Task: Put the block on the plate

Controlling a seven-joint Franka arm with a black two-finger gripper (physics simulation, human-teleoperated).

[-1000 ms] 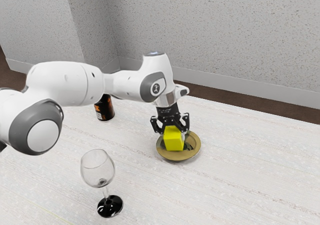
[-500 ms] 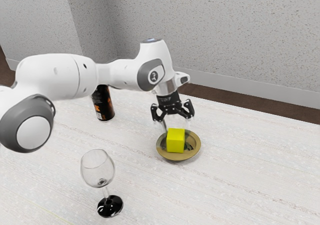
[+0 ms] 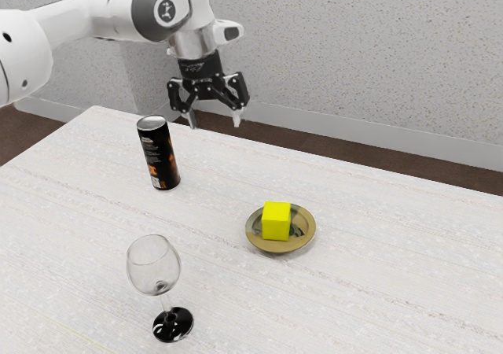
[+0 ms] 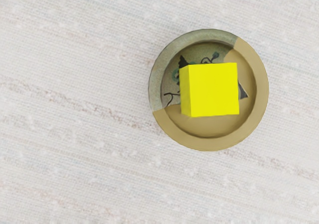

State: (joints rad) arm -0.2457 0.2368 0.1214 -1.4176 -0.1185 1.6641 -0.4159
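Note:
My gripper [image 3: 214, 121] is open and holds nothing, raised high above the table, up and to the exterior view's left of the plate. The yellow block [image 3: 276, 221] rests inside the round tan and grey-green plate [image 3: 306, 236]. Seen from above in the wrist view, the block [image 4: 213, 89] lies within the rim of the plate [image 4: 209, 144], close to its middle, with a dark pattern showing around it.
A black can with orange markings [image 3: 159, 156] stands on the pale table [image 3: 377, 267], behind a clear wine glass [image 3: 154, 267] with a black base. The glass is nearer the exterior view's front, left of the plate.
The fingers opened and let the block go onto the plate. Since then my arm has risen and drawn back toward the exterior view's left, while the block stayed on the plate.

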